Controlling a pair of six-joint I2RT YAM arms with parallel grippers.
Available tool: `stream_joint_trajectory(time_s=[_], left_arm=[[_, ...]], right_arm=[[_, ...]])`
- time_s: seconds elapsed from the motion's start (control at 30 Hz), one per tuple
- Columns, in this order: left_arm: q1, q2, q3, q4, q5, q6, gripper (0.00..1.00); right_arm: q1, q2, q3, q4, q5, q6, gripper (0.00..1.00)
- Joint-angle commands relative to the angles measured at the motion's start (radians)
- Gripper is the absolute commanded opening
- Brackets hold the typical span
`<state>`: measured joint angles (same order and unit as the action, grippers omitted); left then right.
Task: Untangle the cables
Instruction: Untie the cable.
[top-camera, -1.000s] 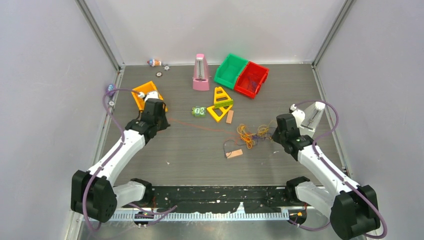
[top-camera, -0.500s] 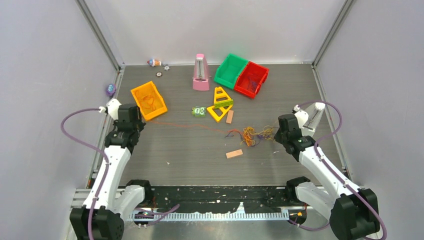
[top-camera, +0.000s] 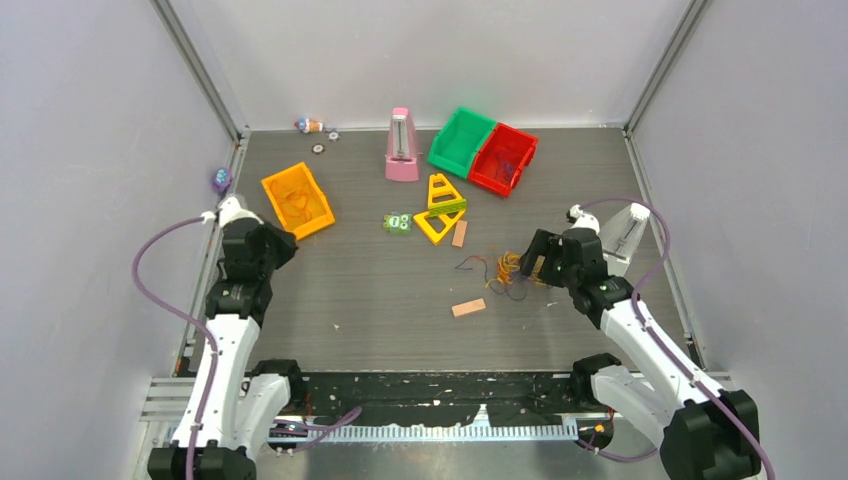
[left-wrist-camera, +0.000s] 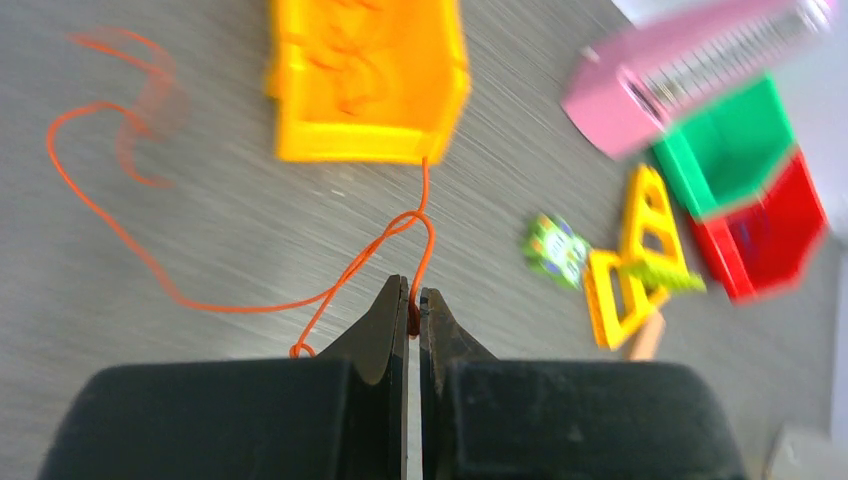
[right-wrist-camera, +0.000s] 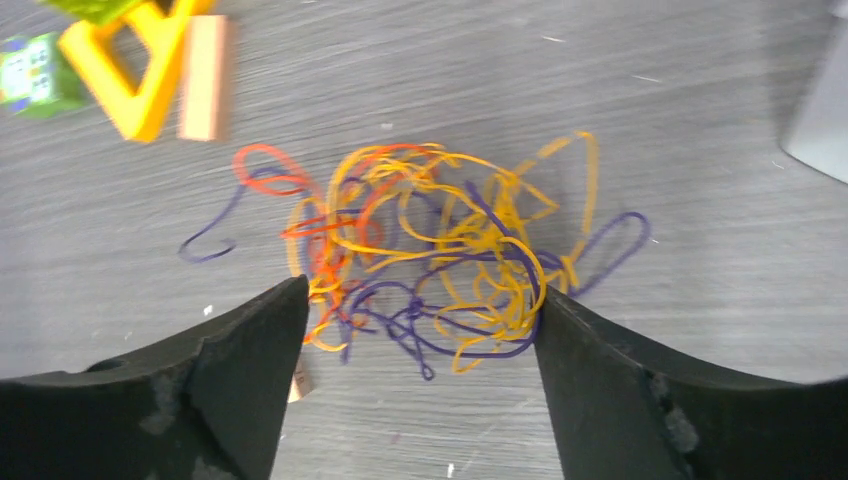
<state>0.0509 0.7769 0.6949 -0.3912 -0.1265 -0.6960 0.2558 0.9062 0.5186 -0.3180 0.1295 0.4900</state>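
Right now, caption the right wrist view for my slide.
Open right gripper framing the orange, yellow and purple cable tangle.

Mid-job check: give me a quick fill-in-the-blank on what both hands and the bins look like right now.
The left hand is pinching one ____ cable.
The right hand hangs ____ above the tangle.
The red bin sits right against the ____ one.
Missing: orange; open; green.
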Motion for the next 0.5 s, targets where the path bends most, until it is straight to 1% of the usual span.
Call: stream_joint_trajectory(time_s=[0.0,0.07,0.13,0.17,0.2,0.27,0.37,0.43,0.47], left_arm=[[-0.149,0.012,0.042,0.149,0.173,0.139,0.00],[-0.245,0.038,0.094,0.114,0.139,0.184,0.00],[-0.305,0.078,0.156,0.074,0.157,0.210,0.00],[-0.335,0.108,0.186,0.058,0.171,0.216,0.00],[-0.363,0.130,0.222,0.042,0.199,0.220,0.00],[-0.427,0.176,0.296,0.008,0.230,0.228,0.00],[-0.509,0.227,0.393,-0.025,0.236,0.246,0.00],[-0.524,0.246,0.420,-0.030,0.225,0.245,0.00],[-0.526,0.253,0.428,-0.030,0.223,0.245,0.00]], right_arm=[[0.018,-0.038,0.034,0.100,-0.217,-0.116,0.91],[0.052,-0.032,0.083,0.062,-0.199,-0.145,0.94],[0.103,-0.024,0.140,0.020,-0.153,-0.171,0.98],[0.145,-0.017,0.158,-0.005,-0.100,-0.182,0.99],[0.182,-0.014,0.194,-0.015,-0.082,-0.193,0.99],[0.218,-0.005,0.236,-0.027,-0.056,-0.200,0.97],[0.230,0.002,0.259,-0.010,-0.083,-0.197,0.96],[0.235,0.004,0.260,0.007,-0.107,-0.197,0.95],[0.239,0.004,0.259,0.015,-0.157,-0.206,0.95]])
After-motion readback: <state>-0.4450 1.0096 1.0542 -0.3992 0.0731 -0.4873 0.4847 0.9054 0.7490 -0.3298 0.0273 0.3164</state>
